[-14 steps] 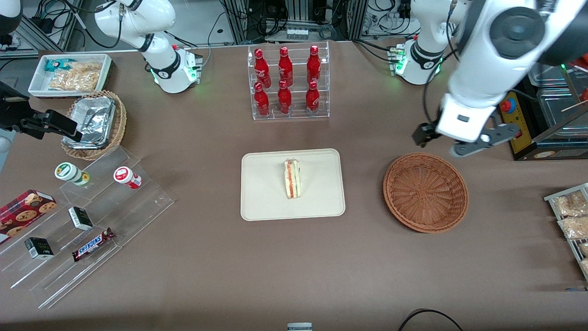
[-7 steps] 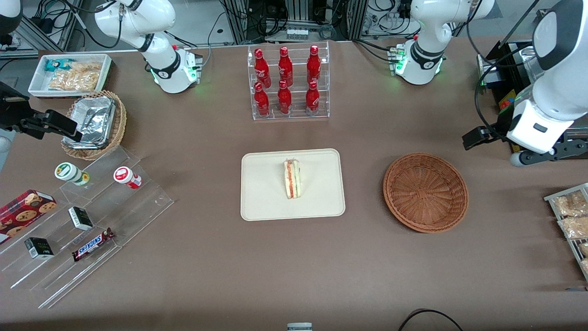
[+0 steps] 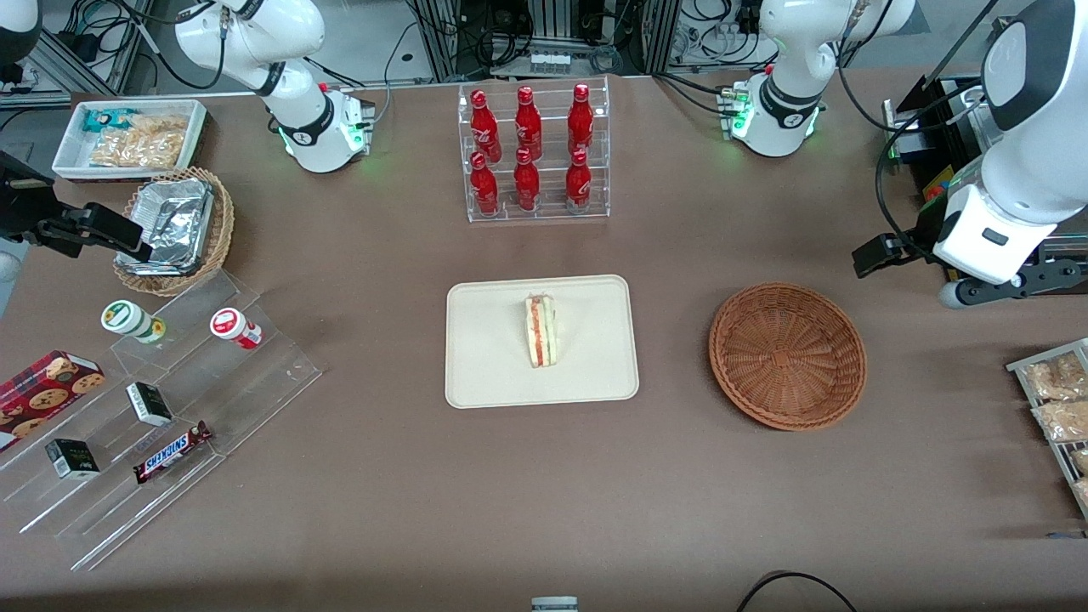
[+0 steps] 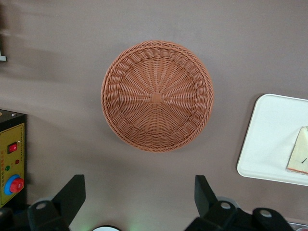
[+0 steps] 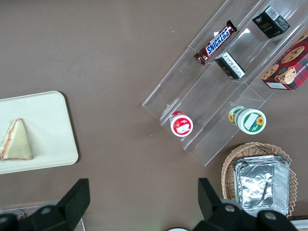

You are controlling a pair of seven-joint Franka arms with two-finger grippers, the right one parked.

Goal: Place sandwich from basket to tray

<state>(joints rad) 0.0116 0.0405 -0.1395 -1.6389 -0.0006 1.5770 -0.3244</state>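
The sandwich [image 3: 541, 331], a pale wedge with red and green layers, lies on the cream tray [image 3: 484, 365] in the middle of the table. It also shows in the left wrist view as the sandwich [image 4: 299, 156] on the tray [image 4: 272, 139]. The reddish-brown woven basket [image 3: 787, 354] stands empty beside the tray, toward the working arm's end. My left gripper [image 3: 977, 276] hangs high over the table edge at that end, past the basket [image 4: 157, 96]. It is open [image 4: 138, 187], with only bare table between its dark fingers [image 4: 72, 195].
A rack of red bottles [image 3: 533, 153] stands farther from the camera than the tray. A black box with a red button [image 4: 12, 166] sits close to the gripper. Snack packets [image 3: 1054, 408] lie at the working arm's end. A clear stepped stand [image 3: 170, 408] is at the parked arm's end.
My left arm has swung away from above the basket's rim out toward the working arm's end of the table, then nearly stopped. The sandwich, tray and basket have not moved.
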